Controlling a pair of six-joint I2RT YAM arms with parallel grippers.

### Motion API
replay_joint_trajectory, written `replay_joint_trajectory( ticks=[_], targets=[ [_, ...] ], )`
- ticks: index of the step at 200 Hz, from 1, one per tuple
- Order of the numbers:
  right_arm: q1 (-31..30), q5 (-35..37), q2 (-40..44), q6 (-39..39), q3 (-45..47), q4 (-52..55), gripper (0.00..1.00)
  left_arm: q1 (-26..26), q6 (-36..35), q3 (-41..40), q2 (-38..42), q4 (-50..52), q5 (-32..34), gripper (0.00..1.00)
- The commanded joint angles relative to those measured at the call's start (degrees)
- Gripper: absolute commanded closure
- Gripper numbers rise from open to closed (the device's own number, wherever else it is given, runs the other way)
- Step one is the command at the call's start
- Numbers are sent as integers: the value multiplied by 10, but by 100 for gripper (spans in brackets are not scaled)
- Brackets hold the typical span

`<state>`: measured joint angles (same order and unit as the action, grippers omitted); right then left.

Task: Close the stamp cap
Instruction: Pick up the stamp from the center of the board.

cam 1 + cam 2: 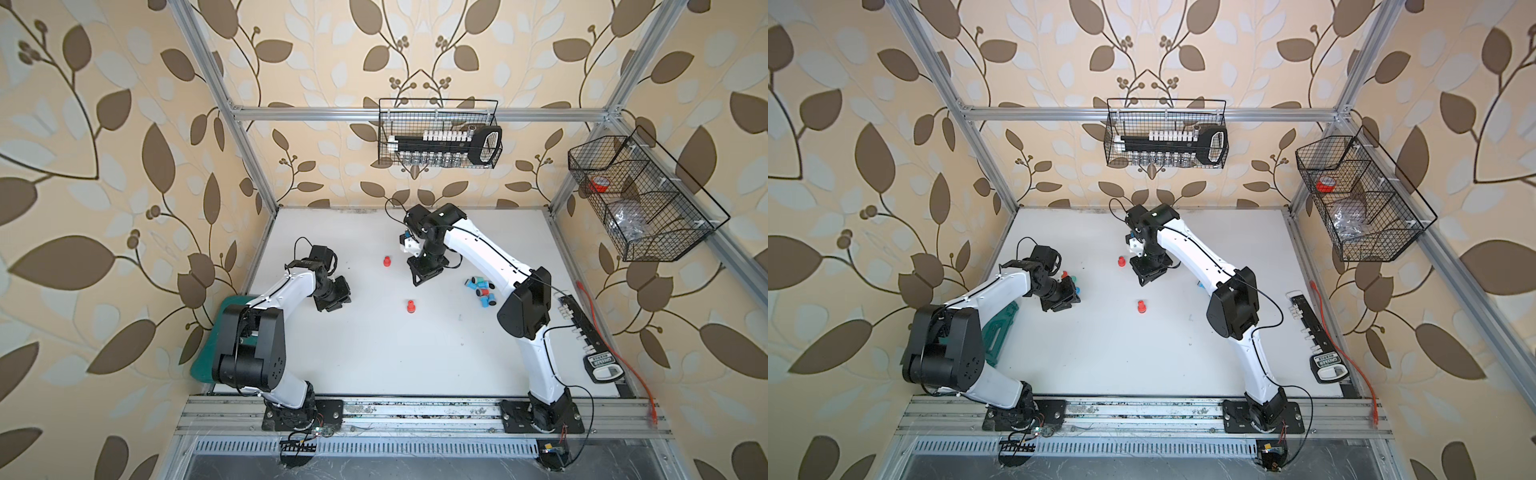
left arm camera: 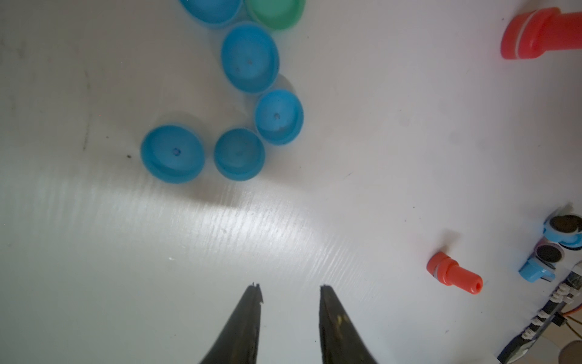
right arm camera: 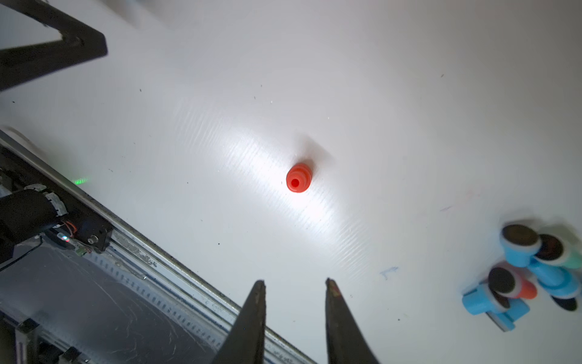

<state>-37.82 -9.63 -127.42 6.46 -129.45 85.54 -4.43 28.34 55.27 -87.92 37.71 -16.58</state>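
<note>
While nothing's held, 2 red stamps look capped.
L gripper & R gripper agape, empty; caps, bare stamps wait.

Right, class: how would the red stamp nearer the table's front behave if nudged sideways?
The red stamp stands upright, wide base down, narrow handle up, so a low push probably slides it while a high one may tip it. Tipped over, its round body would likely roll. It looks small and plastic, so probably light.
</note>
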Motion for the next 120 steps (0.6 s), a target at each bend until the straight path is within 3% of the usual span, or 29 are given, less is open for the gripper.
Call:
replay_joint_trajectory(
  ticks=[1,40,120],
  targets=[
    [-15,0,-20,20,-13,48,64,4,-12,22,19,11,-6,66],
    [-38,5,-60,30,2,32,59,4,-15,23,17,10,-4,66],
    [-43,51,-141,56,-41,2,60,5,-20,23,11,10,1,66]
  ],
)
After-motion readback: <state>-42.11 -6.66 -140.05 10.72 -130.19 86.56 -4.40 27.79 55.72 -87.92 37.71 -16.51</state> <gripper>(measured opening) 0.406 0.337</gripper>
